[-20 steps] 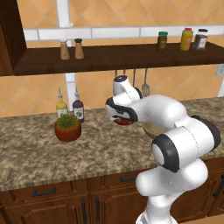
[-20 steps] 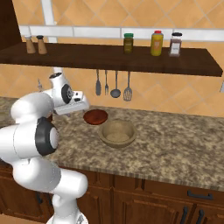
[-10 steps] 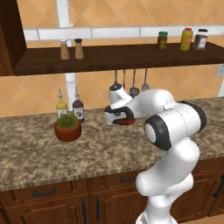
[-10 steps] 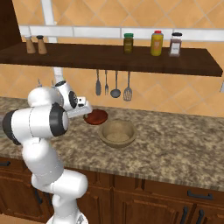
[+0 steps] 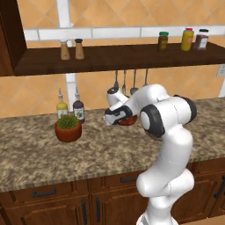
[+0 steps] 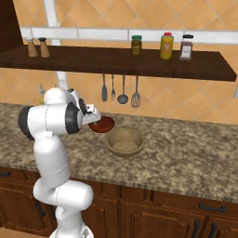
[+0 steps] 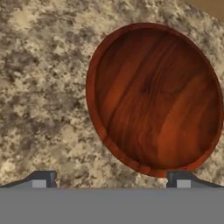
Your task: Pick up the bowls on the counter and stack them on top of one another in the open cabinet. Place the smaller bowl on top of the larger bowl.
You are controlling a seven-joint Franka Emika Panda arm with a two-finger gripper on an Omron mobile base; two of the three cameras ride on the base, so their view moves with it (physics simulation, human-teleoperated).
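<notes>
The small dark red bowl (image 7: 155, 96) rests on the granite counter (image 6: 186, 158), just beyond my gripper (image 7: 111, 179). The gripper is open, its fingertips (image 7: 41, 179) spread wide above the counter, and the right one sits close to the bowl's near rim. From the base views the gripper (image 5: 115, 119) hangs low beside the red bowl (image 5: 127, 121), with nothing held. The wider tan bowl (image 6: 123, 142) stands to the right of the red bowl (image 6: 102, 124); a sliver of the tan bowl (image 7: 214, 5) shows at the hand view's top corner. The open cabinet (image 5: 114, 59) runs above.
A terracotta pot with a green plant (image 5: 68, 128) and two bottles (image 5: 70, 107) stand left of the arm. Utensils (image 6: 123, 90) hang under the shelf. Shakers (image 5: 71, 49) and spice jars (image 6: 162, 45) stand on the shelf board, with bare board between them.
The arm has swung its elbow round and the hand has come down and in towards the red bowl. Both bowls have stayed where they were.
</notes>
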